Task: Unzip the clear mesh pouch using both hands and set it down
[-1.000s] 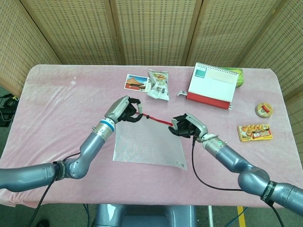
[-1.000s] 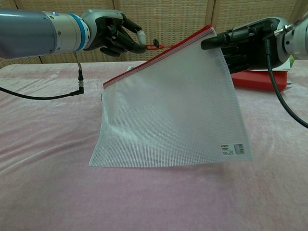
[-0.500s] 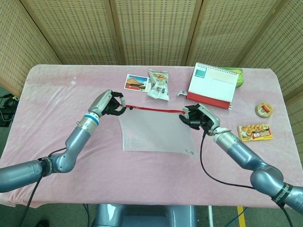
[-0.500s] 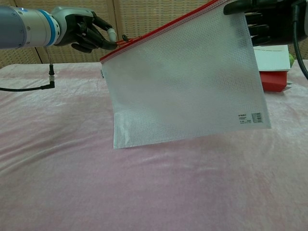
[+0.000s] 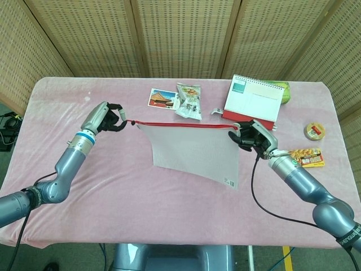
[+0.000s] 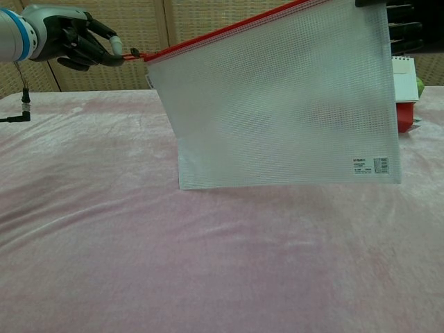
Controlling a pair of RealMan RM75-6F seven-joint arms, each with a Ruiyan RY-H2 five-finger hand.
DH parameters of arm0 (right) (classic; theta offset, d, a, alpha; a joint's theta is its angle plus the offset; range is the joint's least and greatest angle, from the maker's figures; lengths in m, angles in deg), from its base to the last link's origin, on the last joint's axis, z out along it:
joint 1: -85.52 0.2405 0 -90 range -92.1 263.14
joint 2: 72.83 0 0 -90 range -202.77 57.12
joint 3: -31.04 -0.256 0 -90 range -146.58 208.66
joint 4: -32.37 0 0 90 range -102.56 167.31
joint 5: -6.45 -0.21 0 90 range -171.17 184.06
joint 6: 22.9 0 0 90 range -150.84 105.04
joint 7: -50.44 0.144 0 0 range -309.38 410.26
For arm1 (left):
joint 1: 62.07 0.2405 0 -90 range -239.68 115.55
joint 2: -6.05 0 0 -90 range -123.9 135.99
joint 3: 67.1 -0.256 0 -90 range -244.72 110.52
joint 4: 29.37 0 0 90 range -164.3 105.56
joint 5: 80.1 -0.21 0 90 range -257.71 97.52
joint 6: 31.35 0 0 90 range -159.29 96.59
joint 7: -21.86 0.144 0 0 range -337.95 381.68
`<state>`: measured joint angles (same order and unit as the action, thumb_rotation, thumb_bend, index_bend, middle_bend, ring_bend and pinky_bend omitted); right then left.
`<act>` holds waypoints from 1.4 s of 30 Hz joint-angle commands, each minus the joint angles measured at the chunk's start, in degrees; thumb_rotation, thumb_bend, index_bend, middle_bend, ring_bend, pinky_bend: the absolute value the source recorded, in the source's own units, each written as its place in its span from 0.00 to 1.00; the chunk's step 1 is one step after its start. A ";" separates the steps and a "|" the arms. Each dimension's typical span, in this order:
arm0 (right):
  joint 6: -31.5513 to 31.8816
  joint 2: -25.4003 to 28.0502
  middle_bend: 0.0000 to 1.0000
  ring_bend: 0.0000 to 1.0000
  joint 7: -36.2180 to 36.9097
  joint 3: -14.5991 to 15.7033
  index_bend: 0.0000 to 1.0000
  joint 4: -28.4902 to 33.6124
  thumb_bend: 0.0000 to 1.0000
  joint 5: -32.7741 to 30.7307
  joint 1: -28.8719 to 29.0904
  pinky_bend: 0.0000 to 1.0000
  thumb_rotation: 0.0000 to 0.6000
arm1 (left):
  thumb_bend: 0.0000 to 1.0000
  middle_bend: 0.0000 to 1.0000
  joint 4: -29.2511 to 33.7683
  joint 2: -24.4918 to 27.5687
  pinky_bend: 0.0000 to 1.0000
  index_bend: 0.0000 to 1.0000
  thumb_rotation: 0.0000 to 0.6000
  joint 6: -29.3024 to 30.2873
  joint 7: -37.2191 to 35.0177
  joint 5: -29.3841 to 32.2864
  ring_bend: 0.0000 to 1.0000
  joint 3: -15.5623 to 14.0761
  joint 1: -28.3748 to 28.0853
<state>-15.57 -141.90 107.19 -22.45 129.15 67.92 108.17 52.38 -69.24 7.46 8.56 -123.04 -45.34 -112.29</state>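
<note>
The clear mesh pouch point(image 5: 194, 151) point(image 6: 277, 104) hangs above the pink table, stretched between both hands, its red zipper edge point(image 5: 180, 124) on top. My left hand point(image 5: 107, 117) point(image 6: 76, 43) pinches the zipper pull point(image 6: 134, 53) at the pouch's left corner. My right hand point(image 5: 251, 135) point(image 6: 402, 28) grips the right top corner; in the chest view it is mostly cut off by the frame edge. The pouch's lower edge hangs free, close above the cloth.
Behind the pouch lie a postcard point(image 5: 163, 97), a snack packet point(image 5: 189, 101) and a desk calendar point(image 5: 254, 101). At the right sit a small round tin point(image 5: 315, 131) and a yellow snack pack point(image 5: 303, 158). A black cable point(image 6: 14, 119) lies at the left.
Both hands moved apart: the left went further left with the zipper pull, the right went right. The pouch rose and its zipper edge is now drawn out straight and longer.
</note>
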 commanded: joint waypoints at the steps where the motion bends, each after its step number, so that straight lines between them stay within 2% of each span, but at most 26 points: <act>1: -0.57 -0.41 1.00 1.00 -0.39 -0.67 0.85 -0.15 0.83 -0.10 -0.60 1.00 1.00 | 0.69 1.00 -0.59 0.41 1.00 0.86 1.00 -0.67 -1.27 -0.90 0.93 0.04 0.78; 10: -1.56 -1.75 1.00 1.00 -3.01 -1.16 0.84 -0.69 0.83 -0.76 -0.90 1.00 1.00 | 0.68 1.00 -0.91 0.85 1.00 0.85 1.00 -2.30 -4.20 -3.29 0.93 0.62 1.68; 11: -1.43 -1.85 1.00 1.00 -3.26 -1.12 0.82 -0.75 0.80 -0.79 -0.88 1.00 1.00 | 0.66 1.00 -0.90 0.88 1.00 0.83 1.00 -2.41 -4.36 -3.43 0.93 0.64 1.73; 12: -1.19 -1.94 1.00 1.00 -3.58 -1.04 0.77 -0.85 0.74 -0.75 -0.86 1.00 1.00 | 0.55 1.00 -0.91 0.90 1.00 0.75 1.00 -2.46 -4.49 -3.60 0.93 0.66 1.76; 13: -0.31 -2.05 1.00 1.00 -4.79 -0.55 0.62 -1.10 0.54 -0.16 -0.74 1.00 1.00 | 0.37 1.00 -0.97 0.89 1.00 0.59 1.00 -2.52 -4.68 -4.07 0.93 0.64 1.82; 14: 0.07 -1.60 0.99 1.00 -7.06 0.56 0.42 -1.52 0.30 1.52 -0.41 1.00 1.00 | 0.18 1.00 -0.90 1.16 1.00 0.37 1.00 -3.20 -4.66 -4.43 0.92 0.36 1.82; 16: 2.50 -1.24 0.98 1.00 -10.21 2.28 0.14 -1.91 0.03 3.47 -0.13 1.00 1.00 | 0.00 0.98 -0.68 1.80 1.00 0.08 1.00 -3.86 -4.75 -5.44 0.92 0.16 1.90; 17: 4.15 -1.04 0.97 1.00 -12.09 3.25 0.06 -2.25 0.00 4.73 -0.03 1.00 1.00 | 0.00 0.98 -0.63 1.93 1.00 0.01 1.00 -3.40 -4.63 -6.11 0.91 0.15 2.03; 19: 8.06 -0.80 0.97 0.99 -15.27 5.39 0.01 -2.63 0.00 6.38 0.12 1.00 1.00 | 0.00 0.97 -0.21 2.07 1.00 0.00 1.00 -1.64 -4.72 -7.73 0.91 0.30 2.63; 25: 15.89 1.37 0.96 0.99 -20.88 9.91 0.01 -2.22 0.00 8.05 -0.25 1.00 1.00 | 0.00 0.97 2.23 3.84 1.00 0.00 1.00 4.36 -3.60 -13.06 0.91 -0.10 5.02; 29: 26.18 2.49 0.96 0.99 -30.93 14.64 0.01 -2.66 0.00 13.33 -1.89 1.00 1.00 | 0.00 0.97 5.02 6.01 1.00 0.00 1.00 11.21 0.46 -17.17 0.91 -1.79 7.89; 33: 43.35 0.84 0.95 0.98 -48.24 20.00 0.01 -6.24 0.00 21.93 -4.71 1.00 1.00 | 0.00 0.97 7.81 7.61 1.00 0.00 1.00 21.20 7.43 -20.11 0.90 -4.41 12.52; 36: 52.03 -0.33 0.94 0.97 -53.82 22.61 0.05 -7.75 0.00 25.45 -6.65 1.00 1.00 | 0.00 0.94 9.70 8.07 1.00 0.00 1.00 27.05 11.23 -20.78 0.87 -6.03 15.87; 37: 54.54 -0.54 0.91 0.94 -54.95 23.47 0.07 -8.22 0.00 26.44 -7.37 1.00 1.00 | 0.00 0.89 10.36 8.27 0.97 0.00 1.00 28.88 12.28 -20.99 0.82 -6.68 17.11; 39: 58.66 -0.58 0.78 0.84 -56.44 25.28 0.08 -8.92 0.00 27.87 -8.92 0.93 1.00 | 0.00 0.67 11.96 8.83 0.79 0.00 1.00 31.97 13.46 -21.86 0.61 -8.36 19.80; 40: 60.52 -0.57 0.65 0.73 -56.92 26.11 0.08 -9.12 0.00 28.37 -9.70 0.82 1.00 | 0.00 0.43 12.93 9.35 0.58 0.00 1.00 32.85 13.77 -22.16 0.39 -9.41 21.14; 41: 61.67 -0.57 0.47 0.57 -57.17 26.69 0.07 -9.28 0.00 28.67 -10.21 0.65 1.00 | 0.00 0.27 13.61 9.79 0.42 0.00 1.00 33.26 13.99 -22.25 0.25 -10.12 22.01; 42: 62.95 -0.37 0.35 0.45 -57.46 27.62 0.06 -9.41 0.00 29.04 -10.91 0.52 1.00 | 0.00 0.10 14.60 10.51 0.20 0.00 1.00 33.83 14.38 -22.33 0.09 -11.13 23.25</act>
<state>41.85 -141.84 53.76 1.13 121.58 93.33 100.48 64.47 -60.35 39.17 21.11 -144.28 -53.94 -91.96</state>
